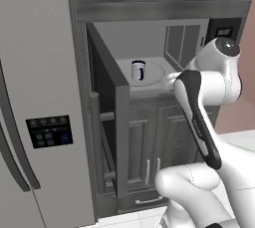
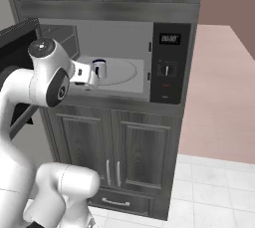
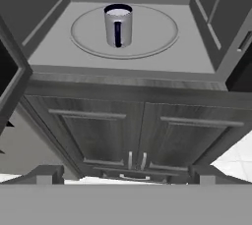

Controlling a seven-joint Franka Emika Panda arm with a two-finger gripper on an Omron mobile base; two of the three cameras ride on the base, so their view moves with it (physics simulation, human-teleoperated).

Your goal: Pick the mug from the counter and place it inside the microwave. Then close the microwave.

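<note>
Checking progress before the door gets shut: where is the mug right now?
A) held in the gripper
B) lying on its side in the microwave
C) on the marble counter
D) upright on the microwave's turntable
D: the mug stands upright on the round turntable inside the open microwave.

The mug (image 3: 118, 25) is pale grey-white with a dark blue stripe down its side, straight ahead of the jaws. It's on a white turntable (image 3: 157, 35) in a light grey microwave (image 2: 172, 62) with a black panel. Below the jaws, the cabinets (image 3: 138, 130) are dark grey woodgrain.
</note>
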